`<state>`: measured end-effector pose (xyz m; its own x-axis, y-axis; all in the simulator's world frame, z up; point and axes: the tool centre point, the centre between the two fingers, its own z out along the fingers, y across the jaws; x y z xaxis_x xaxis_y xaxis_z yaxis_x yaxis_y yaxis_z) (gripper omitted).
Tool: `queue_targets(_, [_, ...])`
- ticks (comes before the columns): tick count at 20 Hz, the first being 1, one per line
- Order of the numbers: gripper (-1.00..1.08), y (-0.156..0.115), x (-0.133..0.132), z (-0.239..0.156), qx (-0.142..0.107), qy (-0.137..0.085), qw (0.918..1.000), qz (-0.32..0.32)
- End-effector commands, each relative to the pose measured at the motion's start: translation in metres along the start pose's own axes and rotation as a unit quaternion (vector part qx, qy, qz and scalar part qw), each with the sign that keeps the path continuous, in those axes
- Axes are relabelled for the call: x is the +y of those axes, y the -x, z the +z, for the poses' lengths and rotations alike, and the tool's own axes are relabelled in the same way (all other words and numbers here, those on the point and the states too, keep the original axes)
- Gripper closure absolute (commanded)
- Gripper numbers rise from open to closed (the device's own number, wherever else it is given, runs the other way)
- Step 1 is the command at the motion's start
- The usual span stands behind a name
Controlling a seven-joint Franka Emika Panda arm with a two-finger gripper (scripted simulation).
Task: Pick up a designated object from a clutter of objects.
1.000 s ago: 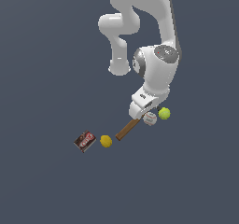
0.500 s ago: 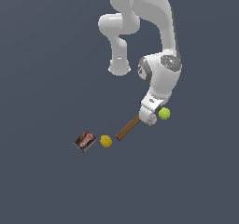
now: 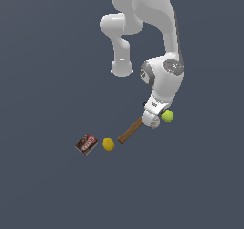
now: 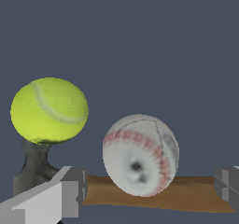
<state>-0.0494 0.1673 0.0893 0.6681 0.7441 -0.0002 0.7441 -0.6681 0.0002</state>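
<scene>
Grey fingertips (image 4: 70, 190) frame the wrist view, one on each side, standing well apart with nothing clamped between them; the gripper (image 4: 149, 188) is spread wide. Between those tips sits the baseball (image 4: 141, 155), white with red stitching. Being round, it has no long axis to speak of; its seam runs in a curved red band across the upper face, and a small dark spot marks the side turned to the camera. It rests against the wooden handle of the hammer (image 4: 186, 195), whose long axis runs crosswise from one fingertip to the other. The hammer's dark head (image 4: 35, 164) stands at one end, and the tennis ball (image 4: 49, 110), yellow-green, lies just beyond it, apart from the baseball.

Seen from the exterior view, the gripper (image 3: 152, 119) hangs low over the hammer's head end, partly hiding the baseball. The tennis ball (image 3: 167, 116) lies beside the gripper, towards the exterior view's right. The handle (image 3: 130, 131) slants down towards the exterior view's left. Further that way lie a lemon (image 3: 108, 144) and then a small brown-red box (image 3: 86, 144).
</scene>
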Motion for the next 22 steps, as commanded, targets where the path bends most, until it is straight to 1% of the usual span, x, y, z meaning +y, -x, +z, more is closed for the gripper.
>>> queue_targets(1, [-0.92,0.000,-0.001,0.010,0.000,0.000,1.0000,-0.001])
queue_targets(7, [-0.92,0.000,-0.001,0.035,0.000,0.000,1.0000,-0.002])
queue_targets(12, [-0.92,0.000,-0.001,0.042,0.000,0.000,1.0000,-0.003])
queue_targets(13, [1.08,0.000,-0.001,0.042,0.000,0.000,1.0000,-0.003])
queue_targets(22, [1.08,0.000,-0.001,0.042,0.000,0.000,1.0000,-0.003])
